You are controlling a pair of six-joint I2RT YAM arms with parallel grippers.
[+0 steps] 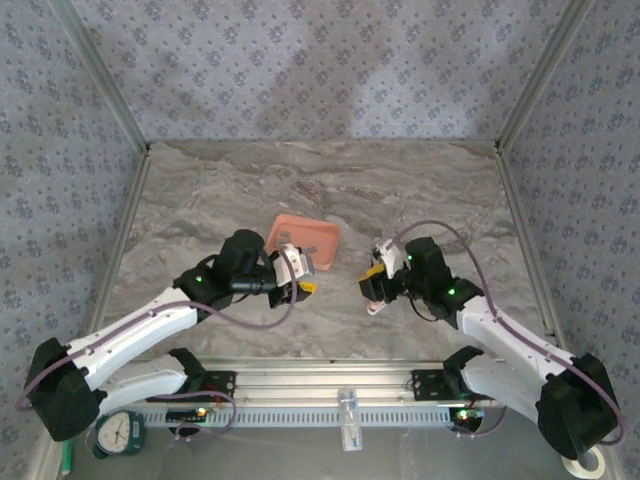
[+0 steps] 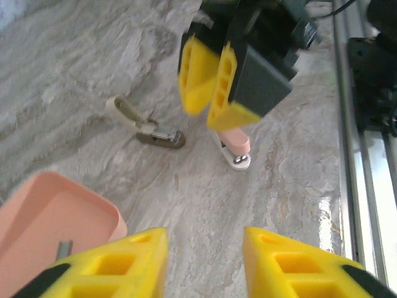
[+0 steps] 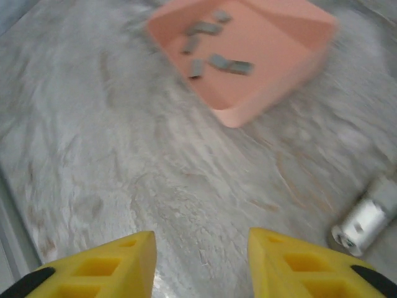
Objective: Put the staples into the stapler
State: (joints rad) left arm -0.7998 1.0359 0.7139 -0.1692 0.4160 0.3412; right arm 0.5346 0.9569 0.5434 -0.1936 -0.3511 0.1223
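Ok so the left gripper has its fingers apart at the bottom of its wrist view, with just bare table between them. Right gripper, same deal: spread and empty. The stapler is right under the right gripper's fingertips, upper middle of the left wrist view, can't tell if they touch. The staples lie in the pink tray, top of the right wrist view.
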